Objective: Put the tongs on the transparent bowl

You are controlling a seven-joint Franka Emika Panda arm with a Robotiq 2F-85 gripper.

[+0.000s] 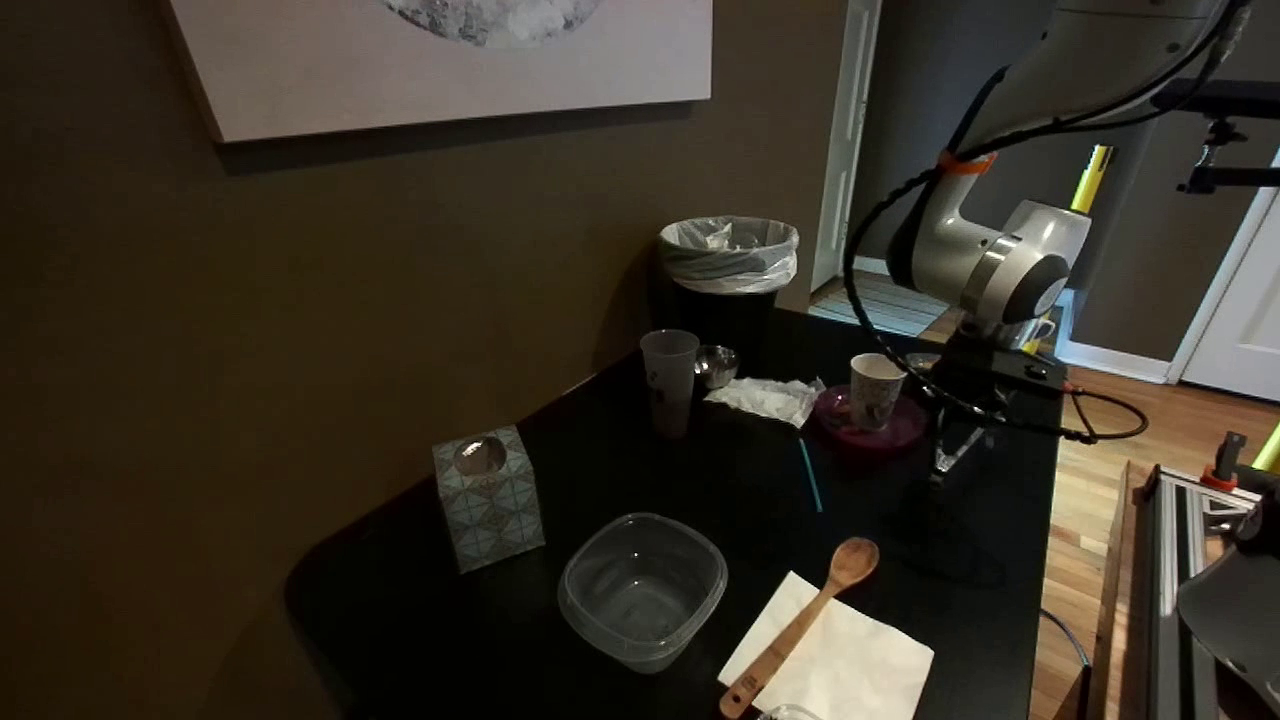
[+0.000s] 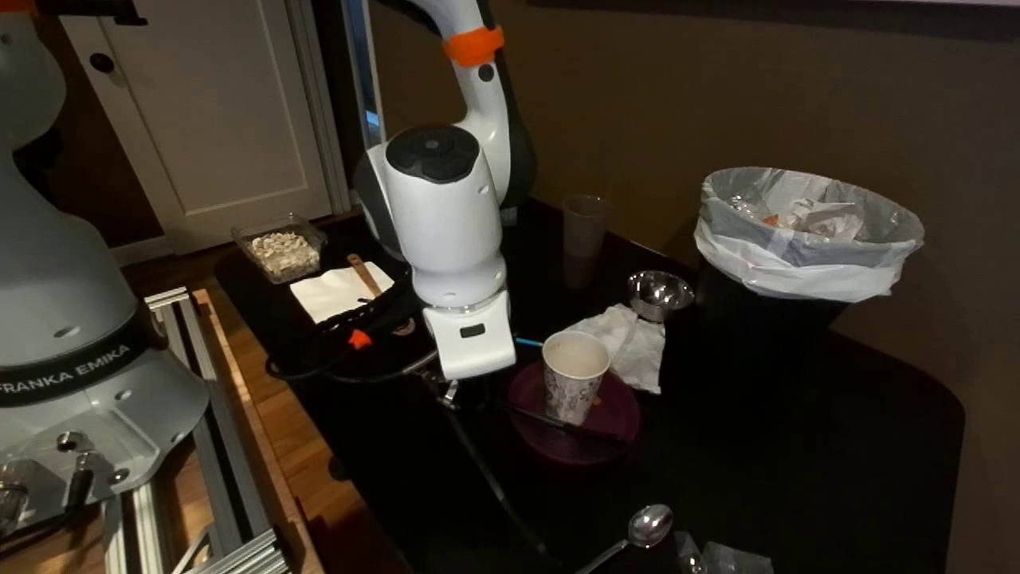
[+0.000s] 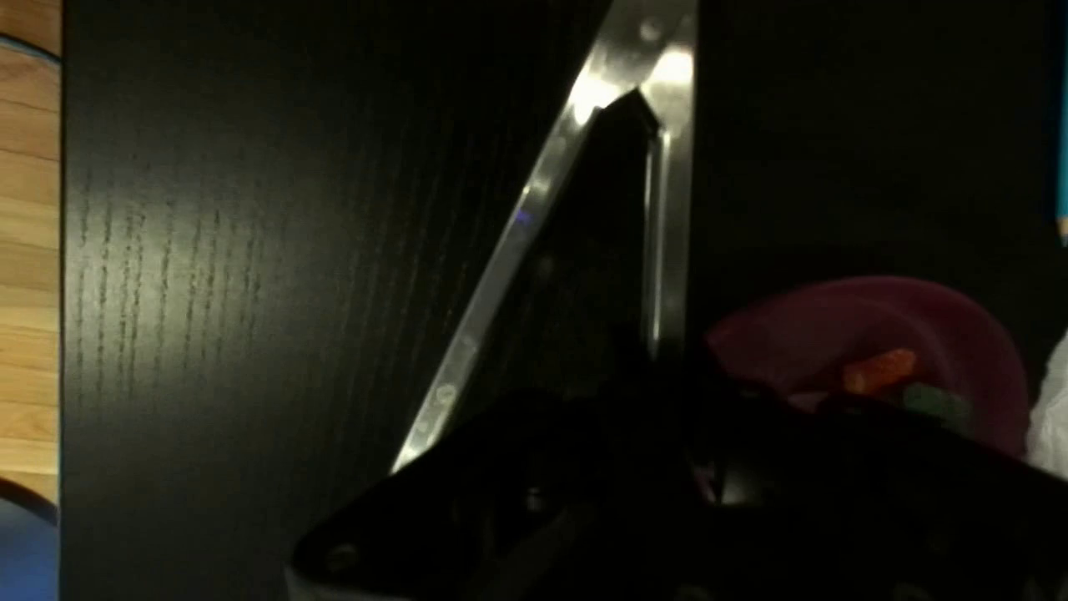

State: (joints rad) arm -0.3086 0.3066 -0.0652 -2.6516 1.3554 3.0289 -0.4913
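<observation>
The tongs (image 3: 613, 108) are slim metal arms joined in a narrow V. In the wrist view, one arm runs into my dark gripper (image 3: 659, 367), which looks shut on it; the other arm spreads free to the left. The fingertips are very dark. In an exterior view the tongs (image 1: 958, 458) project from under the gripper (image 1: 945, 415), over the table beside the purple plate. In an exterior view the tongs' thin arms (image 2: 486, 470) reach out below the hand. The transparent bowl (image 1: 645, 610) stands upright and empty in an exterior view, apart from the gripper. It is out of the wrist view.
A purple plate (image 2: 530, 434) holds a paper cup (image 2: 572, 383). A wooden spoon (image 1: 800, 635) lies on a napkin (image 1: 860, 665) near the bowl. A tissue box (image 1: 492, 505), tall plastic cup (image 1: 670, 385), metal bowl (image 2: 660, 295) and trash bin (image 2: 765, 335) line the wall side.
</observation>
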